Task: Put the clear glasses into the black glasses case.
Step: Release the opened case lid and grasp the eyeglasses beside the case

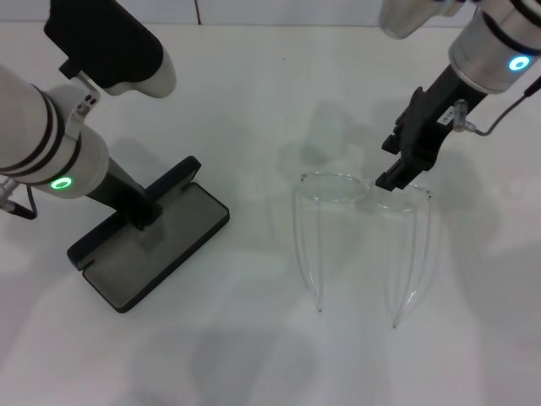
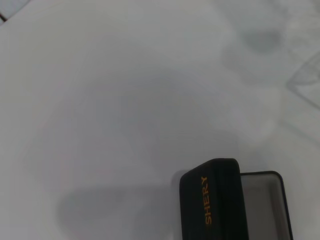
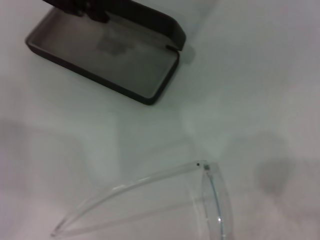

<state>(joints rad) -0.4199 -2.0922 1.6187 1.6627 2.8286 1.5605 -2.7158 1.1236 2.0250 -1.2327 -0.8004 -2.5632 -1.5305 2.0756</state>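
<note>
Now, right claw [image 1: 404, 166]: poised just above the front of the clear glasses [image 1: 363, 241], near the bridge. Fingers are open, black tips pointing down at the rim; nothing between them that I can see. Whether the tips touch the plastic, I cannot tell.

Glasses: lying on the white table [image 1: 270, 355], arms unfolded. Curved front on the side away from me, both thin arms trailing toward me and ending in fine tips. So the front runs crosswise and the arms run fore-and-aft. My right wrist view shows one hinge and one arm [image 3: 135, 197] close under the claw.

Black glasses case [image 1: 156, 245]: well apart from the glasses, off to my left. Open, grey lining up, lid [image 2: 215, 200] standing. Its long axis lies slantwise to the glasses' front, not parallel.

Left claw [image 1: 139, 210]: down at the case's hinge edge, against the lid, seemingly steadying it. Grip not visible.

Judgement: right arm is clearly the nearer to the glasses, so the pick falls to it. The carry runs leftward to the case, and the glasses will need turning to match the tray.
</note>
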